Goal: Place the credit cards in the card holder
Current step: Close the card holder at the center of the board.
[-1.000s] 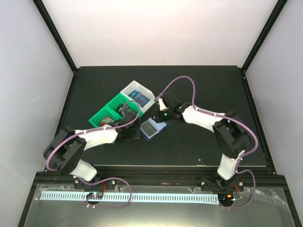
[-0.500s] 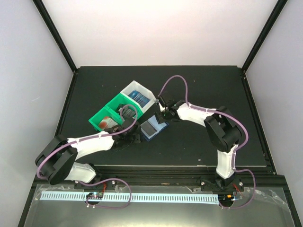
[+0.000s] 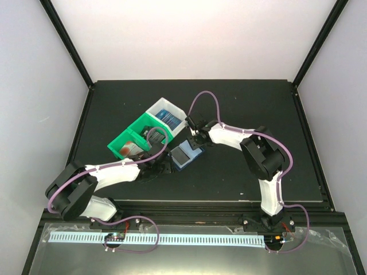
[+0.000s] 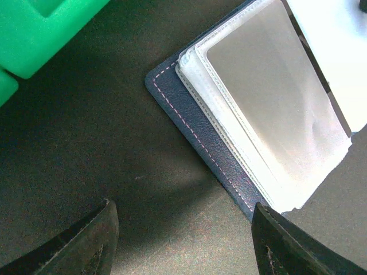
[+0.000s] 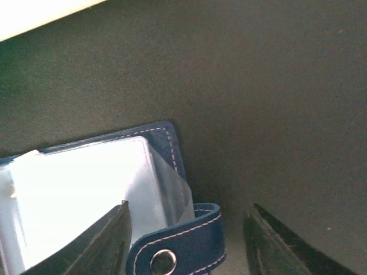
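Your card holder [image 3: 184, 154] lies open on the table [image 3: 241, 172]. The green-and-white bin [image 3: 135, 130] with the credit cards [image 3: 168, 117] sits just left of it. The left jaws gape empty at its near-left edge, and the right jaws stand open above its snap tab [image 5: 178, 243].

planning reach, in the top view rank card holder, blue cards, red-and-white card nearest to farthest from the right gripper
1. card holder, at the right gripper tips
2. blue cards, white compartment, farther back
3. red-and-white card, green compartment, far left
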Tool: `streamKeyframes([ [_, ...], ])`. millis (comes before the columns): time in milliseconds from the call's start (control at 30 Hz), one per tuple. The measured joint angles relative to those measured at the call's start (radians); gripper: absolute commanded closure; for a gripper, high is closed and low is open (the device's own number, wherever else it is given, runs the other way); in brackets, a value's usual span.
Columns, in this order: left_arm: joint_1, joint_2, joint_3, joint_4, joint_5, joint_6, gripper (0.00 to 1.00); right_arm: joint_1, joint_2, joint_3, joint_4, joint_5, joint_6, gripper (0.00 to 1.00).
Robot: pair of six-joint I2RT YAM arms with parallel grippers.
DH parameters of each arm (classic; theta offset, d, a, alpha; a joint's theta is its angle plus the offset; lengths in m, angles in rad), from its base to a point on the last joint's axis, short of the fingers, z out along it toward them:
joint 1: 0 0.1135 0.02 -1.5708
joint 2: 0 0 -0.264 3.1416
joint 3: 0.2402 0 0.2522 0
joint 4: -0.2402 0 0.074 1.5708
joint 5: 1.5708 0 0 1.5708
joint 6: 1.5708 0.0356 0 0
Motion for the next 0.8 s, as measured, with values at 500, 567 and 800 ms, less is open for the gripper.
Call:
streamKeyframes([
  [500, 0.000, 0.000, 0.000, 0.000, -0.001, 0.000, 0.34, 0.008, -0.007, 0.005, -0.024, 0.107, 0.066, 0.99],
  [567, 0.000, 0.000, 0.000, -0.001, -0.003, -0.001, 0.35, 0.008, -0.029, -0.002, -0.025, 0.082, 0.067, 0.99],
  [800, 0.000, -0.001, 0.000, -0.010, -0.037, -0.013, 0.39, 0.008, -0.166, -0.024, -0.030, -0.090, 0.070, 0.99],
])
